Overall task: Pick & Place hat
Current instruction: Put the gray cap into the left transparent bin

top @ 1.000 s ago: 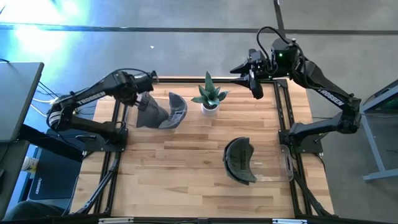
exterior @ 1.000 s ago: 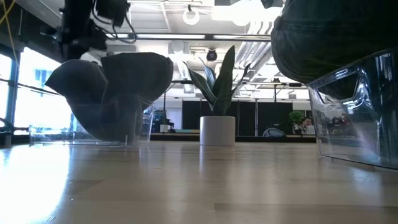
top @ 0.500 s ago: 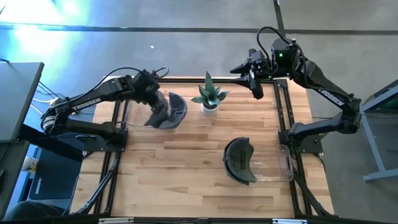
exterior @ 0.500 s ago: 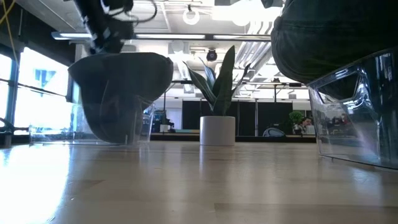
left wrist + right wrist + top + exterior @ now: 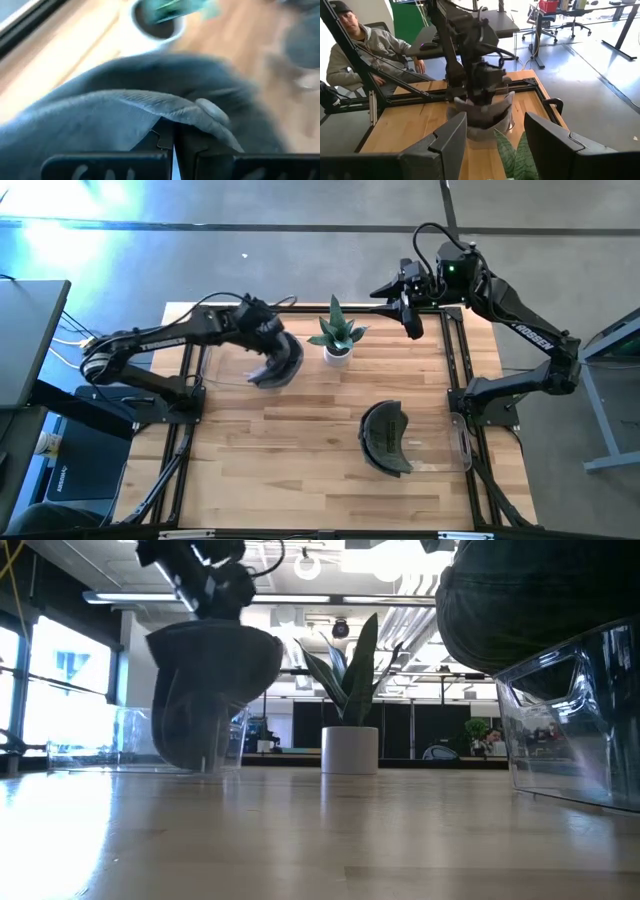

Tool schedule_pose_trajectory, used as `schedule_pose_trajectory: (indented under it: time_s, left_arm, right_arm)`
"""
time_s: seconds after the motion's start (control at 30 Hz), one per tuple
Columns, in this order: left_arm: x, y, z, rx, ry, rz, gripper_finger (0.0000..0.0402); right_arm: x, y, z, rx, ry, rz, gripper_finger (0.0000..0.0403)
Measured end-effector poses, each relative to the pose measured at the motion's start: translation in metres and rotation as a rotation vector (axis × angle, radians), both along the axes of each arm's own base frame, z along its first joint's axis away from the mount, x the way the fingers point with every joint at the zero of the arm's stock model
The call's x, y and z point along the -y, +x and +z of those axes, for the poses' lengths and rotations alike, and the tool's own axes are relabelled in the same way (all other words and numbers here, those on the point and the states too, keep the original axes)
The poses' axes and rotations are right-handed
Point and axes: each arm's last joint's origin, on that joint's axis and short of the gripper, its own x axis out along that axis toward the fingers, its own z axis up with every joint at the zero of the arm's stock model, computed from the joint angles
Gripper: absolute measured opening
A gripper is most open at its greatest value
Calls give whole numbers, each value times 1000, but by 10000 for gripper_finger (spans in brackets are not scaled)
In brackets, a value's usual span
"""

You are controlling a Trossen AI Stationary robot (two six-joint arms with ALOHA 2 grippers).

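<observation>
The grey hat (image 5: pixel 275 362) hangs over the table's (image 5: pixel 300 430) far left part, just beside the potted plant (image 5: pixel 337 335). The left gripper (image 5: pixel 262 330) pinches it tight. Another hat (image 5: pixel 385 437) sits on a clear box (image 5: pixel 462 442) (near right). The right gripper (image 5: pixel 412 315) waits, fingers spread, past the plant. A person (image 5: pixel 357 47) sits behind.

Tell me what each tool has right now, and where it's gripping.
The left tool is shut on the grey hat, pinching a fold of its fabric crown. The right tool is open and empty, up beyond the plant.
</observation>
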Motion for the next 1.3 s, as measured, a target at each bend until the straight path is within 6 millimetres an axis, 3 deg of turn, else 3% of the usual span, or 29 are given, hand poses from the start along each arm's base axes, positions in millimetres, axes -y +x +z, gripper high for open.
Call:
schedule_pose_trajectory:
  time_s: [0.17,0.33,0.5,0.77,0.97,1.07,1.3]
  left_arm:
    - [11,26,-2,128,-19,-151,0]
    - [12,38,-20,47,-22,-137,0]
    - [10,38,-17,62,-22,-106,0]
    - [21,6,12,107,-59,-49,0]
    - [24,-17,15,-3,-24,129,0]
    - [22,-12,16,38,-30,118,0]
    - [33,28,0,122,-143,-90,0]
  right_arm:
    - [0,0,0,0,8,-2,194]
    - [0,0,0,0,8,-2,194]
    - [0,0,0,1,26,-6,194]
    - [0,0,0,1,49,-8,194]
    - [0,0,1,9,40,-7,194]
    - [1,2,1,20,36,-7,194]
    - [-2,7,0,15,40,13,194]
